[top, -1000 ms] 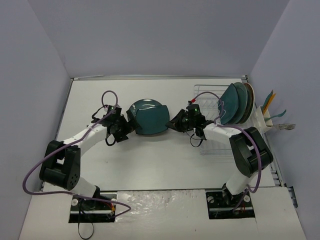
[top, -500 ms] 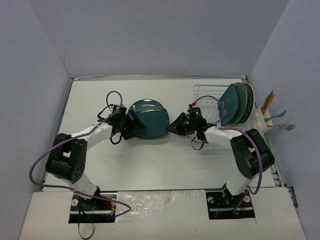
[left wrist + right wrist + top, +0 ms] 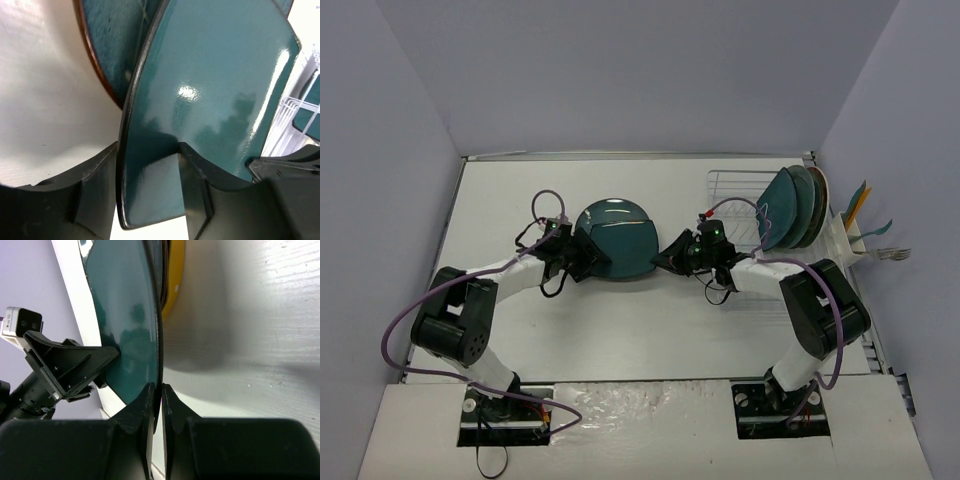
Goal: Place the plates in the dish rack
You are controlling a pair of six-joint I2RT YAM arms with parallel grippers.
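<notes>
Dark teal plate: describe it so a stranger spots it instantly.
On the white table, left of the dish rack, lies a plate stack. The dark teal plate tops it, flanked by both arms' jaws; its neighbours are round, it is squarish.

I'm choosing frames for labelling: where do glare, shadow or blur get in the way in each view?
Top external: even light, sharp, soft shadows by the dark teal plate. Left wrist: a white glare spot and streak on that plate's glossy face; the left gripper's fingers are dark and soft. Right wrist: the right gripper is a near-black mass, and shadow darkens the table beside the plate.
</notes>
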